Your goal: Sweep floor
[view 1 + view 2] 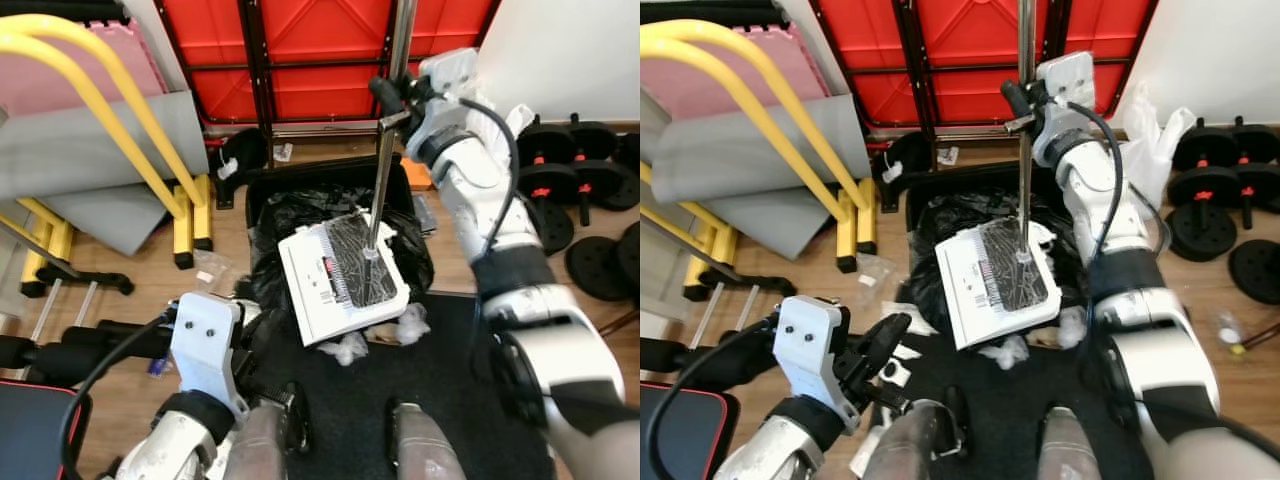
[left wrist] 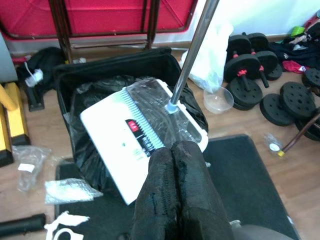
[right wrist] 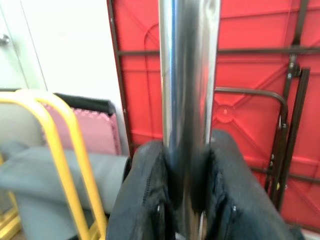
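from my left eye, my right gripper [image 1: 392, 100] is raised and clamped on the metal pole [image 1: 388, 120] of the white dustpan [image 1: 340, 283]. the pan is tilted over the black bin [image 1: 300, 200] lined with a black bag; what lies in its dark tray i cannot make out. the pole's top is cut off by the frame edge. white crumpled scraps [image 1: 348, 347] lie on the dark mat [image 1: 440, 380] just beside the pan. my left gripper [image 1: 258, 345] sits low, its fingers partly hidden behind the wrist housing.

from my right eye, my left gripper's fingers [image 1: 883, 343] show pressed together, empty, near paper scraps. dumbbells [image 1: 1205, 205] are cut off at the right edge.

along my left wrist, the 2 black fingers [image 2: 175, 190] are closed against each other, holding nothing, pointed toward the dustpan, and they hide its near edge. a clear plastic cup [image 2: 218, 101] stands by the bin.

along my right wrist, the 2 fingers [image 3: 150, 195] grip the blurred pole on both sides, with a red folded table [image 3: 250, 100] behind.
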Motion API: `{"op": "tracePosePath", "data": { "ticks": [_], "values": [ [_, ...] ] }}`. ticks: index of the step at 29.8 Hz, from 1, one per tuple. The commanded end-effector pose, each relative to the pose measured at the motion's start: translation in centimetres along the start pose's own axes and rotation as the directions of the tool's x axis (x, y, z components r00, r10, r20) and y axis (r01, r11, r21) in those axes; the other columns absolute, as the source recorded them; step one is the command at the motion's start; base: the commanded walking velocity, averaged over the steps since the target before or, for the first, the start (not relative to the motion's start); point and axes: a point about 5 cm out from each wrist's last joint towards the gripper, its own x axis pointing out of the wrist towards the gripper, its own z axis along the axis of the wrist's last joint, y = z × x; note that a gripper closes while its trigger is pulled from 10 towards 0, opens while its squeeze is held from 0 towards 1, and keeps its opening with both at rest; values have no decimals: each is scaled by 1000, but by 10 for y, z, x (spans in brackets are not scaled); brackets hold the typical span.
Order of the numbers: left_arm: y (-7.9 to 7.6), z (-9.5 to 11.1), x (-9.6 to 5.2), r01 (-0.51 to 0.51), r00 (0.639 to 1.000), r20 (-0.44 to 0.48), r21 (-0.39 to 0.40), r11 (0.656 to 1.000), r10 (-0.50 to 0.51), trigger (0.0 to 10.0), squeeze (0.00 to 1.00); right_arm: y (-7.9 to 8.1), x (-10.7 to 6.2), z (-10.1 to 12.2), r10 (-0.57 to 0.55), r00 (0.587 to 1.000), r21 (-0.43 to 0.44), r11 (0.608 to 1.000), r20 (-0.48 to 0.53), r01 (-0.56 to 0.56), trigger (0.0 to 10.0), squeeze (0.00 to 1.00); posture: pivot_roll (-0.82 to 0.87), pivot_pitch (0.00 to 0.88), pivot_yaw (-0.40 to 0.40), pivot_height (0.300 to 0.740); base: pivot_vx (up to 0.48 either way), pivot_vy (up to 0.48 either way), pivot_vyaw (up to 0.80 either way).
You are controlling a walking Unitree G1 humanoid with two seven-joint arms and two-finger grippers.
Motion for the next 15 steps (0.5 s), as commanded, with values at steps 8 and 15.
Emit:
{"op": "tracePosePath", "data": {
  "ticks": [8, 15],
  "values": [
    [20, -8, 15, -109, 994, -12, 23, 994, 109, 10000, 0, 8, -57, -37, 27, 990, 15, 1000, -139, -25, 10000, 0, -111, 117, 6, 740, 98, 0, 0],
    [30, -10, 19, -130, 991, 26, 39, 991, 129, 10000, 0, 13, -82, -42, 25, 975, 24, 1000, -223, -20, 10000, 0, -119, 63, 7, 740, 137, 0, 0]
  ]
}}
